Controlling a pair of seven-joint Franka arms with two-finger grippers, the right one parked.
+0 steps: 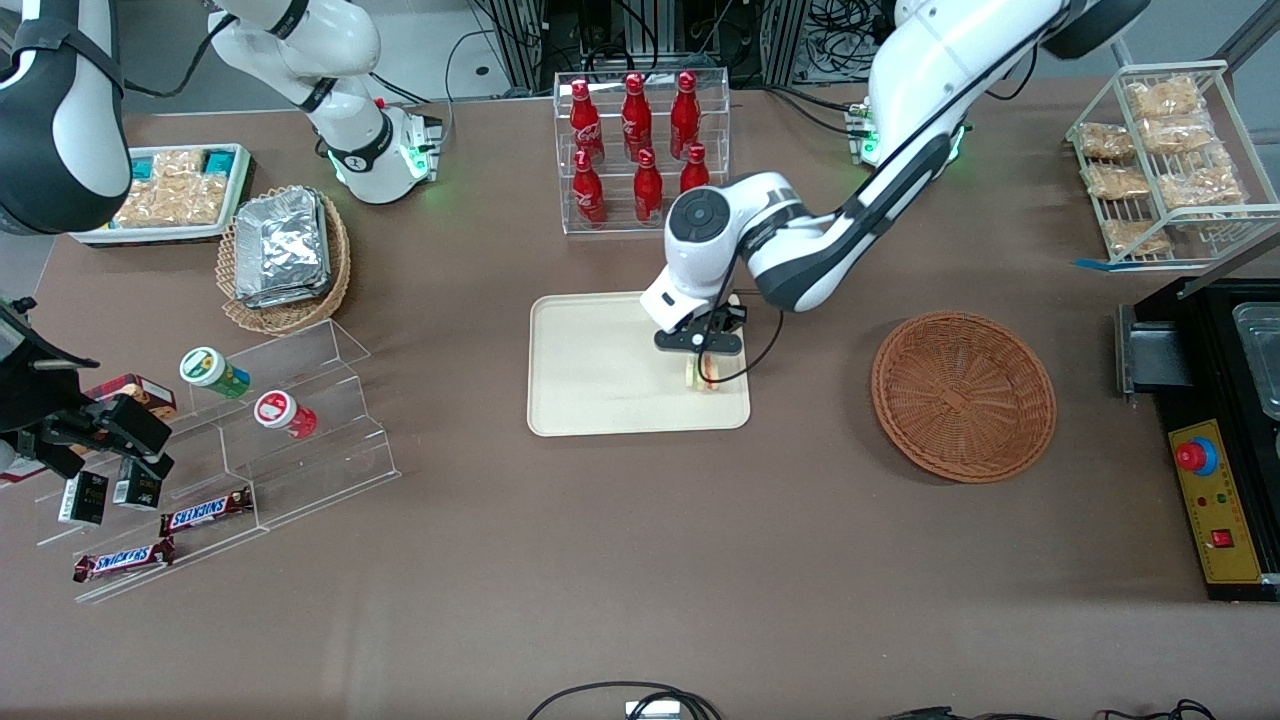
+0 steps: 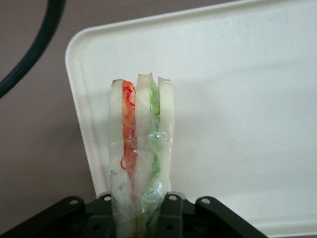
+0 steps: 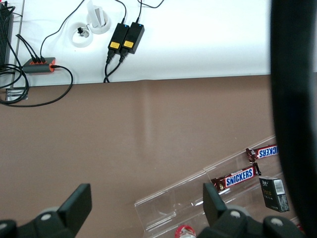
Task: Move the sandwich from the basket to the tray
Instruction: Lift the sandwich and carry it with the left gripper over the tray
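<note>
Readable writing: two chocolate bars on the lowest step of a clear stepped stand read "SNICKERS"; the same word shows on a bar in the right wrist view. Six red bottles in a clear rack carry white script, too small to read. A black control box with a red button sits at the working arm's end of the tabletop; its labels are not legible.

The jaws are over the tray, on the working arm's side. They are closed on the sandwich, which stands on edge between them, wrapped in clear film, with an orange layer and a green layer between pale bread slices. From the wrist, the sandwich sticks out from the jaws over the tray, inside its rim. From the front, its lower end is at or just above the tray surface; contact cannot be told.

The basket lies on the tabletop toward the working arm's end, well apart from the tray.
</note>
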